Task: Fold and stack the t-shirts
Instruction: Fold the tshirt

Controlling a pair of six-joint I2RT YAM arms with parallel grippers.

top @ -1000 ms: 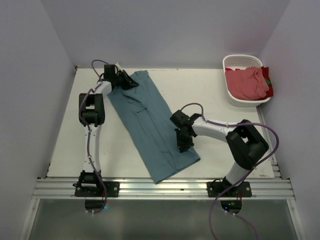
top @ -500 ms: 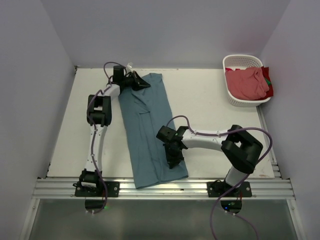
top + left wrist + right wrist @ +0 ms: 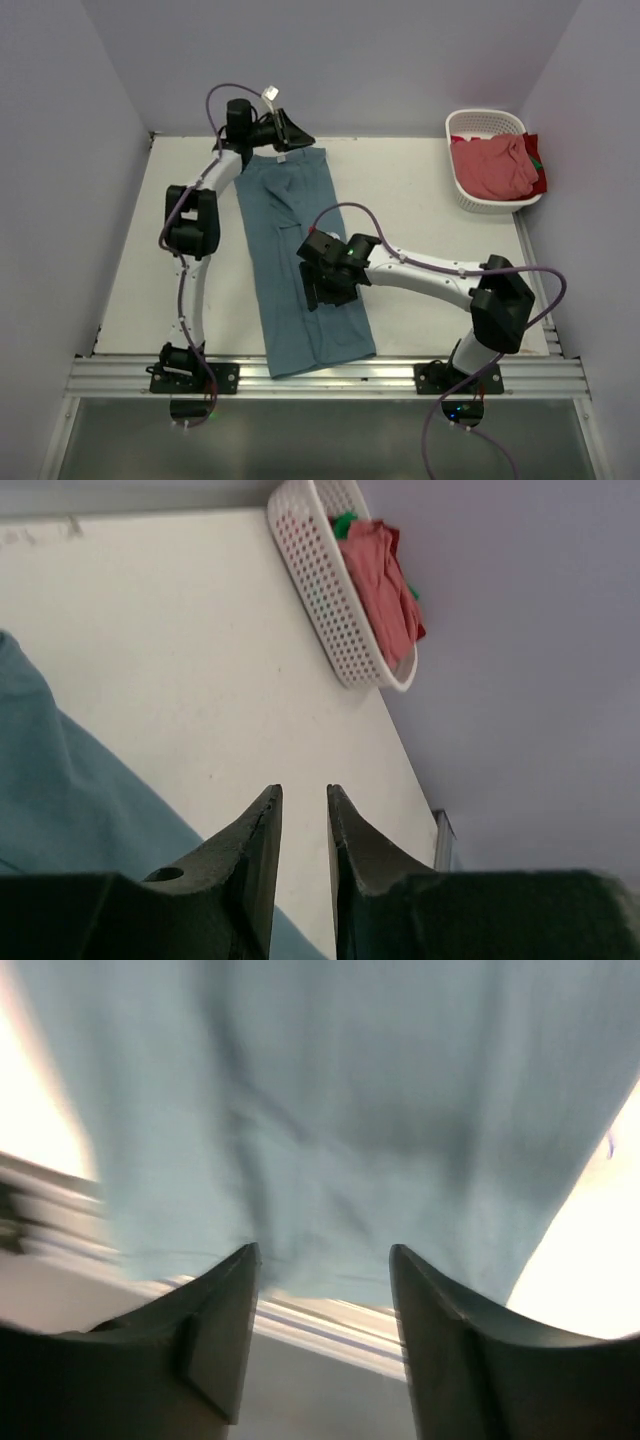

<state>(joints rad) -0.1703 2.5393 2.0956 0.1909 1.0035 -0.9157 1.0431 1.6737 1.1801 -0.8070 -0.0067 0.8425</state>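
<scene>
Teal t-shirt (image 3: 282, 232) lies lengthwise near-to-far, collar at far end.

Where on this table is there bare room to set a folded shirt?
Widest bare patch: far middle of the white table, between the long teal-blue cloth shirt and the white slotted plastic basket. Narrow strip left of the left arm. Crowded under the right arm.

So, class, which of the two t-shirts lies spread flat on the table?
The teal-blue t-shirt, stretched out as a long strip on the table. The salmon-pink t-shirt sits crumpled in the white basket instead.
</scene>
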